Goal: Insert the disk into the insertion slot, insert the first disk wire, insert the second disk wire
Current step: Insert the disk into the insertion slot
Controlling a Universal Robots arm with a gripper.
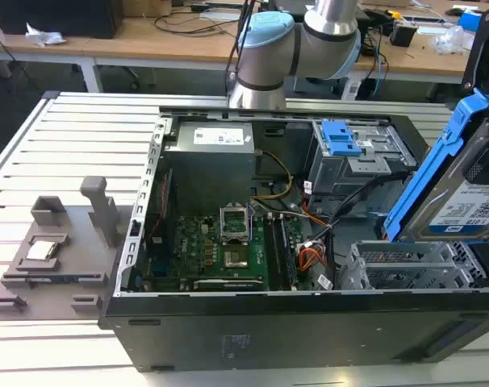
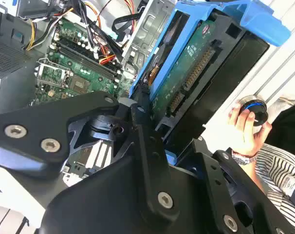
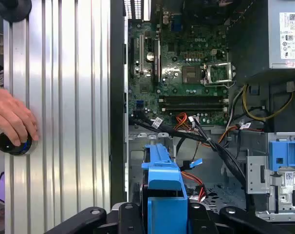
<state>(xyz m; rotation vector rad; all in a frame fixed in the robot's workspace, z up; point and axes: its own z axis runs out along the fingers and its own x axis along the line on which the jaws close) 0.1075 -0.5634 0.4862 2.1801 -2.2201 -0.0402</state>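
The first step, seating the disk (image 1: 469, 197), is in hand and not yet done. The pincer (image 2: 173, 130) is closed on the blue carrier bracket, one black finger (image 2: 141, 114) pressed to each long side, and it holds the disk tilted in the air at the exterior view's right edge. The disk is above the insertion slot (image 1: 399, 271) and clear of it. The slot is the low perforated silver cage at the lower right of the open computer case (image 1: 228, 339). By this reading, the step calls for you to level the disk, square it with a bay mouth and slide it in without snagging the loose orange and black wires (image 1: 311, 258) just beside the cage. Neither wire looks connected to the disk. The exterior view gives you the disk's labelled face and its height over the cage, with the taller grey cage and its blue latch (image 1: 340, 137) behind. The second wrist view adds the disk's other side, a green circuit board with its connector row (image 2: 193, 73), and the grip itself. The first wrist view looks along the carrier (image 3: 162, 178) toward the cage floor (image 3: 138, 158) and the wires (image 3: 206, 144). Both wrist views show a person's hand (image 3: 11, 117) on a round black knob (image 3: 11, 145) on the slatted worktop (image 3: 64, 97).
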